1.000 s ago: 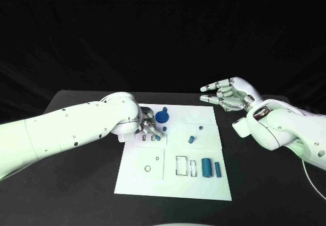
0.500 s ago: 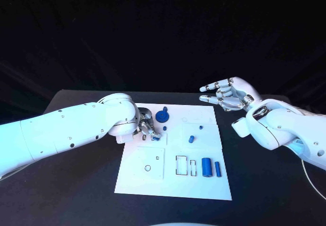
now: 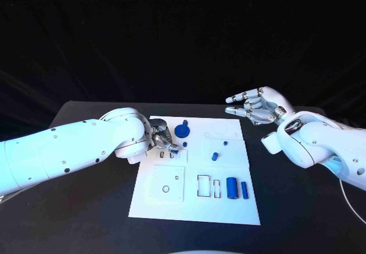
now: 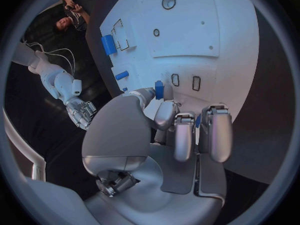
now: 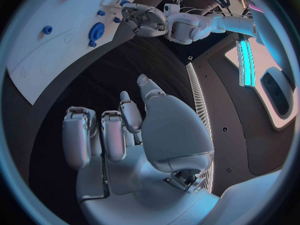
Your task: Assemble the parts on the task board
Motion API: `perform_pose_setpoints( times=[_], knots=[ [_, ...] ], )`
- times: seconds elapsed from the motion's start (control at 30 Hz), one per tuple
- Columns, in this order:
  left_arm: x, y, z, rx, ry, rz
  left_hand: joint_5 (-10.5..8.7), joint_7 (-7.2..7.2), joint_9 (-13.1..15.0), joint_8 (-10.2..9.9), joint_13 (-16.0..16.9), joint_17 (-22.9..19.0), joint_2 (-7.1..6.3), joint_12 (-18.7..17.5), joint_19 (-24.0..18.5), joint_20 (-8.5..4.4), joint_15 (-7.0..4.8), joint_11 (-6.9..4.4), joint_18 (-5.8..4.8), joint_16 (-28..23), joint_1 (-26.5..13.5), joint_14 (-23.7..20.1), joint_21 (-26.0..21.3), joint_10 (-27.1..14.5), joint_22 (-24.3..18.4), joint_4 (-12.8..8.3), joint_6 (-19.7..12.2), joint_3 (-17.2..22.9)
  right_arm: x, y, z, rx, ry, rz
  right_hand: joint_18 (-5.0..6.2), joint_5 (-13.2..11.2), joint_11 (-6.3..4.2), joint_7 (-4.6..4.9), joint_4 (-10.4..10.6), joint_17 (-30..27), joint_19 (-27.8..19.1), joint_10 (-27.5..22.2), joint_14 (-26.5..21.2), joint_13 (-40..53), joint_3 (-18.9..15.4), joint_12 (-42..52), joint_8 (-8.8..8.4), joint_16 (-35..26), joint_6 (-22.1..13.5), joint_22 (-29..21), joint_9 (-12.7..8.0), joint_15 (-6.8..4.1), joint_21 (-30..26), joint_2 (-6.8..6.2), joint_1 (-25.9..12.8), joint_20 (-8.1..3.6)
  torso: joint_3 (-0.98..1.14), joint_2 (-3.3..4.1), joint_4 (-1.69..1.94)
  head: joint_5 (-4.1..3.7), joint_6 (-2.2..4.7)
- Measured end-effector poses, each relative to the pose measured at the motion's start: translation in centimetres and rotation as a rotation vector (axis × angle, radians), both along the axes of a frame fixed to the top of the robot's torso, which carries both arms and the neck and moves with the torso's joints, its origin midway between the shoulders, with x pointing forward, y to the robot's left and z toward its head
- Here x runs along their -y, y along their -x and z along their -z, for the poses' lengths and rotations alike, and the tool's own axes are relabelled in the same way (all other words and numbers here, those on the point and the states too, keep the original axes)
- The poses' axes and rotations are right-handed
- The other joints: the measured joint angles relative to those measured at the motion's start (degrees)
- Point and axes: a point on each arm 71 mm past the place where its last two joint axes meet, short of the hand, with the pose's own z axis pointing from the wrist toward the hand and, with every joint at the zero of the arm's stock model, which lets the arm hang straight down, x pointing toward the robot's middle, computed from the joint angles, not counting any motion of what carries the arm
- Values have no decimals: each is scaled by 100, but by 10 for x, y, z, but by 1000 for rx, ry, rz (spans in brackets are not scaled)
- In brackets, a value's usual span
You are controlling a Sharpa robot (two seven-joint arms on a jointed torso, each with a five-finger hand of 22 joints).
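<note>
**Left arm swings back while its hand stays low over the board's far-left slots**

Since a second ago the left arm has drawn back toward the picture's left edge, its elbow and forearm lower in the head view, while the left hand (image 3: 162,138) remains at the upper left part of the task board (image 3: 196,211). Its fingers (image 4: 184,135) are curled down together over the board, and a small blue part (image 4: 159,89) sits at the thumb tip beside two small slots; whether the hand actually pinches that part I cannot tell, as the fingers hide the contact. In the head view a bit of blue shows just at the fingertips, near the blue gear (image 3: 181,130) standing on the board.

The right hand (image 3: 255,106) has hardly shifted. It hovers above the table (image 3: 305,211), off the board's far right corner, palm turned inward, fingers apart and lightly bent, holding nothing.

On the board, a small blue peg (image 3: 215,156) lies near the middle, a tiny blue piece (image 3: 226,143) sits above it, and two blue cylinders, a thick one (image 3: 231,188) and a thin one (image 3: 245,190), lie side by side at the lower right next to rectangular outlines.
</note>
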Motion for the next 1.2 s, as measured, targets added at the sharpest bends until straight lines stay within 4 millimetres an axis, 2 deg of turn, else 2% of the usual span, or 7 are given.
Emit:
perform_pose_setpoints(
  times=[0.6,0.97,1.2],
  knots=[
    [-1,7,7,140,-77,15,-5,9,22,-1,40,-1,-53,40,0,0,1,8,0,0,-55,-1,0,29,-1,-71,9,102,3,0,1,-7,1,3,0,0,0,0,0,-1,0,0,0,-8,0,0,0,0,0,-1,0,0,0,2,-2,0,4,5,10,52,-53],
    [-2,7,16,125,-120,18,0,10,35,-3,39,-2,-89,44,0,0,1,9,0,0,-122,-1,0,28,0,-110,9,174,3,0,1,-9,-1,4,0,0,0,0,0,-1,0,0,0,-24,0,1,0,0,0,-2,0,0,0,24,-24,0,1,6,14,54,-87],
    [-2,7,17,110,-128,27,3,19,35,-4,39,-2,-88,44,0,0,1,10,0,0,-121,-1,0,27,0,-131,17,195,2,0,1,-9,-2,2,0,0,0,0,0,-2,0,0,0,-24,0,1,0,0,0,-2,0,0,0,24,-24,0,2,5,14,43,-71]
  ],
)
